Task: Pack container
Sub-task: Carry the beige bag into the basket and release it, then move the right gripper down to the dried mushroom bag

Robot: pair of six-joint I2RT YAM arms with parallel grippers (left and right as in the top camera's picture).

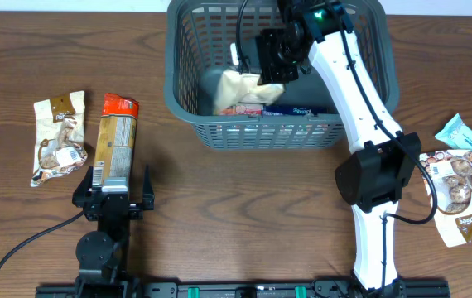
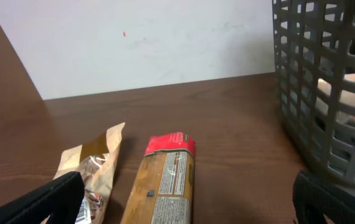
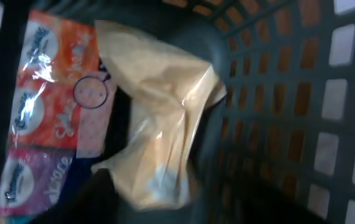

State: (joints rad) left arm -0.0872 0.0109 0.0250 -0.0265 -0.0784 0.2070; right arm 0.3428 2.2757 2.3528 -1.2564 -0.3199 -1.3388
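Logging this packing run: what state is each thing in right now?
container, upright, partly filled.
cream packet, inside the container at the right gripper, being let go.
right gripper, down inside the container, opening.
left gripper, open, empty, well above the table.
red-topped packet, flat on the table, unpacked.
brown snack packet, flat on the table, unpacked.
right-side packets, flat on the table, unpacked.

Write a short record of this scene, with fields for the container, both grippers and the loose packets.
container: dark grey basket, packets inside
right gripper: inside the basket, letting go of cream packet
left gripper: open, empty, facing red-topped packet
loose, left: red-topped packet, brown snack packet
loose, right: light blue packet, brown cookie packets
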